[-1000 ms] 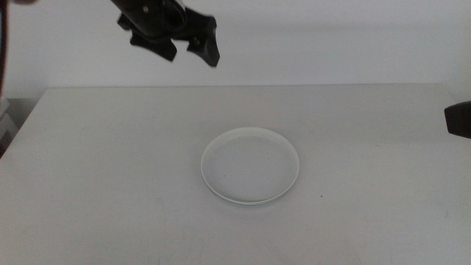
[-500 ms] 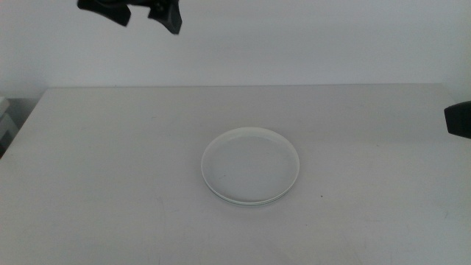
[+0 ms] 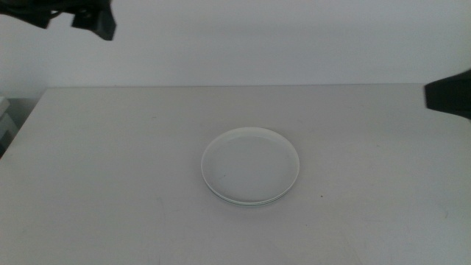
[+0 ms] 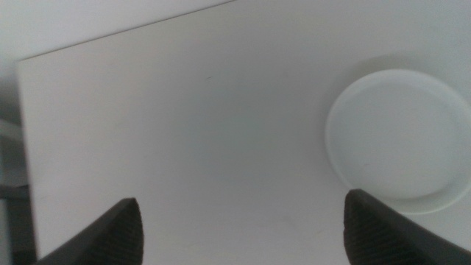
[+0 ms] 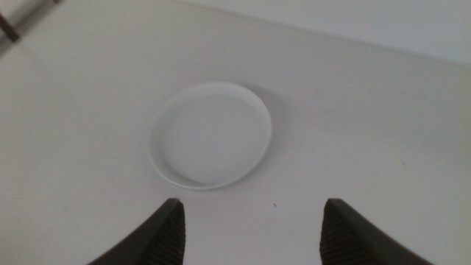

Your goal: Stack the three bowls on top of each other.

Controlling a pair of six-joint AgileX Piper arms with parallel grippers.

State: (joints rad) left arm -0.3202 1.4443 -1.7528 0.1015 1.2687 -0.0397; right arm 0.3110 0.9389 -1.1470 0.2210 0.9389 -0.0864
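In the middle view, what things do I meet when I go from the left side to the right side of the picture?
Left claw, raised high at the top left corner → shallow white dish at the middle of the table → right claw at the right edge.

left tool (image 3: pixel 81 15) cropped at top edge, single shallow dish in full view

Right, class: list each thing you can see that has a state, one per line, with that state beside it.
shallow white dish: upright in the middle of the table, empty, nothing holding it.
left gripper: open, empty, raised high over the table's far left, away from the dish.
right gripper: open, empty, off to the right of the dish.
table: white, carrying the dish.
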